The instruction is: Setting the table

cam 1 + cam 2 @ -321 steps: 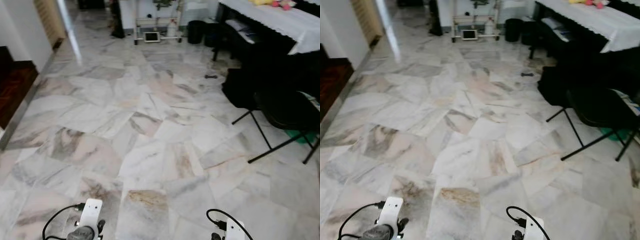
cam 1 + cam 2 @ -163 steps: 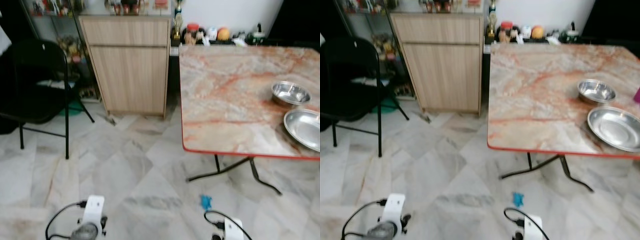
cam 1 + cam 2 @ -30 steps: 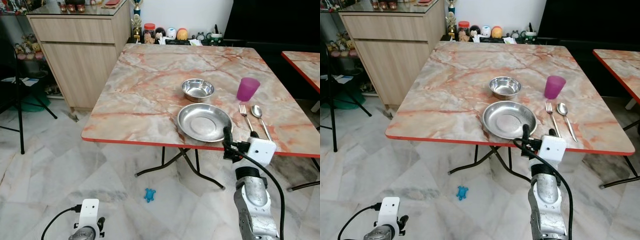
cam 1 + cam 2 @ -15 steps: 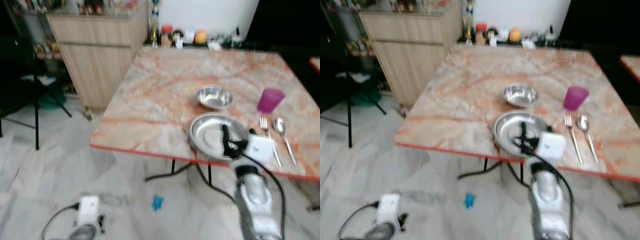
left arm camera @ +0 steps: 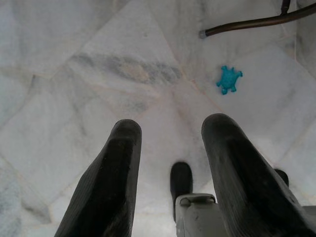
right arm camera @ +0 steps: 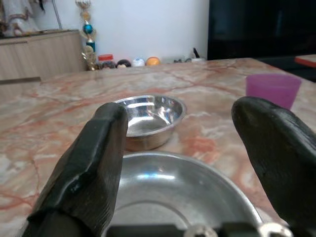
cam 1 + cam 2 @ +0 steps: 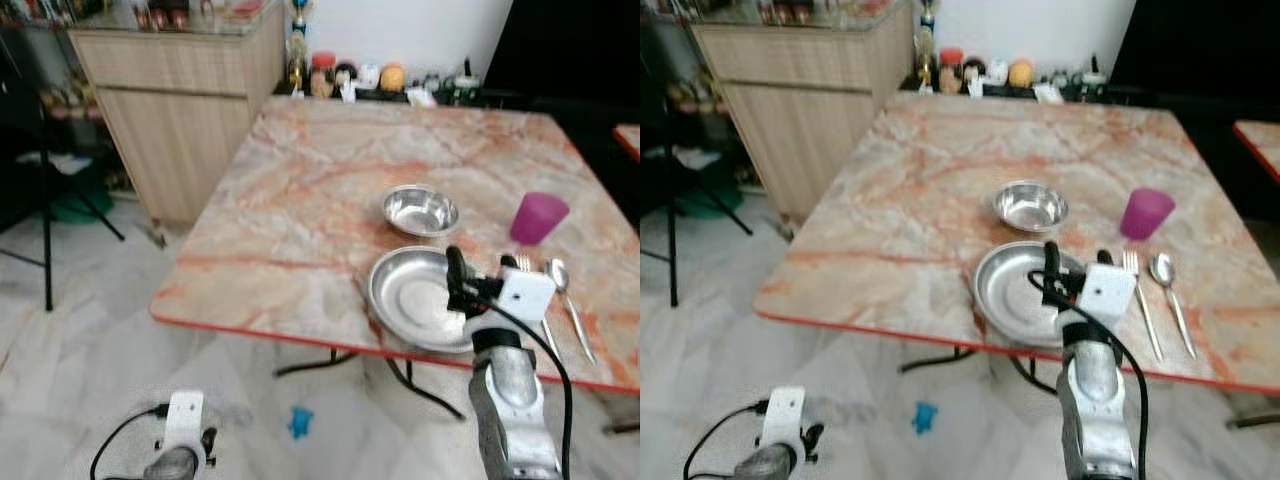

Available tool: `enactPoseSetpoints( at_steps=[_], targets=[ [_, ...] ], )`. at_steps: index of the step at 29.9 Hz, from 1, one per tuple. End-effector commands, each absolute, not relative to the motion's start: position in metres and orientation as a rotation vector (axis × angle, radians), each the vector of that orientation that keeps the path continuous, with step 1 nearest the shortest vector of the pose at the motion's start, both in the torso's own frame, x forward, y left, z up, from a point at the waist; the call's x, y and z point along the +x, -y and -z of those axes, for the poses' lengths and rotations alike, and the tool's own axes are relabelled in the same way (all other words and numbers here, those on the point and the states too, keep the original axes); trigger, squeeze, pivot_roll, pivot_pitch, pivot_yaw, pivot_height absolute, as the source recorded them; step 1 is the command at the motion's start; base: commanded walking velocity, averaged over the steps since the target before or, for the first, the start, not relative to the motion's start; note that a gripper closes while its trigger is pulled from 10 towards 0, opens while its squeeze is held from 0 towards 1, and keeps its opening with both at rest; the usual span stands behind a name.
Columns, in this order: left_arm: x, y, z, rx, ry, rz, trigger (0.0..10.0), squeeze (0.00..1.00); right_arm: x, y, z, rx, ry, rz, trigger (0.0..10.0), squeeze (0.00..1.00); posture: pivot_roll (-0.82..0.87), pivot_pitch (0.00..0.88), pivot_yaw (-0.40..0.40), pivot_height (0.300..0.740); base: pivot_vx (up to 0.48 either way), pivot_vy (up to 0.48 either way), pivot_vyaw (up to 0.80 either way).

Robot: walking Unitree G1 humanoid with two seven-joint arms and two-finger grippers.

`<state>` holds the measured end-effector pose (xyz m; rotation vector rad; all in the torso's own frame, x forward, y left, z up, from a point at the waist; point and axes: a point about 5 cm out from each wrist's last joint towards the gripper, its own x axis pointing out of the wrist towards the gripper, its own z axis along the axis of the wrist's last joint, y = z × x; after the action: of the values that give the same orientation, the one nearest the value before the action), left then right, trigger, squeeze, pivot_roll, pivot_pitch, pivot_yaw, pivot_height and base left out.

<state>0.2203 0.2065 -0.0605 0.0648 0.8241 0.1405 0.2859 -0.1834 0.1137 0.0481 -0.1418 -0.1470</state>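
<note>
A square bench (image 7: 330, 190) with a smooth marbled top, pinkish beige veined in orange and edged in red, stood on thin dark folding legs over a pale marble floor (image 7: 90, 360). Near its front edge lay a wide, shallow plate (image 7: 405, 295) of shiny steel, round with a raised rim. Just behind it sat a smaller, deeper steel bowl (image 7: 420, 210), also round and mirror-bright. To the right stood a translucent purple plastic cup (image 7: 538, 218), and in front of that a steel fork (image 7: 1138, 285) and spoon (image 7: 1170, 285) lay side by side, close to the plate. The right tool (image 6: 190, 163) was raised over the plate's near rim, its two long black rubbery fingers spread wide and holding nothing, with the bowl framed between them in the wrist view. The left tool (image 5: 173, 163) hung idle well above the floor, released as well, above a small turquoise turtle-shaped toy (image 5: 228, 79). Judging from this, the robot had arrived at the bench and was starting a reach toward the dishes, probably the plate or the bowl, though the head views were slightly soft. The next move would call for lowering the fingers over a thin, slippery metal rim and closing firmly without sliding it off the edge.
</note>
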Motion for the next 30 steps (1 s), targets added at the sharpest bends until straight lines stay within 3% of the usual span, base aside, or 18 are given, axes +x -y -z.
enactPoseSetpoints(
  at_steps=[1, 8, 18, 30],
  targets=[
    [0.215, -0.211, 0.063, 0.075, -0.846, -0.148, 10.0, 0.00, 0.286, 0.187, -0.115, 0.053, 0.143, 0.169, 10.0, 0.00, 0.01, 0.000, -0.039, 0.740, 0.000, 0.000, 0.00],
    [0.215, -0.210, 0.063, 0.075, -0.848, -0.146, 10.0, 0.00, 0.291, 0.215, -0.111, 0.205, 0.062, 0.334, 10.0, 0.00, 0.01, 0.000, -0.038, 0.740, 0.000, 0.000, 0.00],
    [0.213, -0.211, 0.064, 0.076, -0.850, -0.150, 10.0, 0.00, 0.297, 0.221, -0.080, 0.376, -0.186, 0.363, 10.0, 0.00, 0.01, 0.000, -0.035, 0.740, 0.000, 0.000, 0.00],
    [0.213, -0.213, 0.064, 0.085, -0.847, -0.150, 10.0, 0.00, 0.296, 0.229, -0.083, 0.427, -0.181, 0.371, 10.0, 0.00, 0.01, 0.000, -0.032, 0.740, 0.000, 0.000, 0.00]
  ],
)
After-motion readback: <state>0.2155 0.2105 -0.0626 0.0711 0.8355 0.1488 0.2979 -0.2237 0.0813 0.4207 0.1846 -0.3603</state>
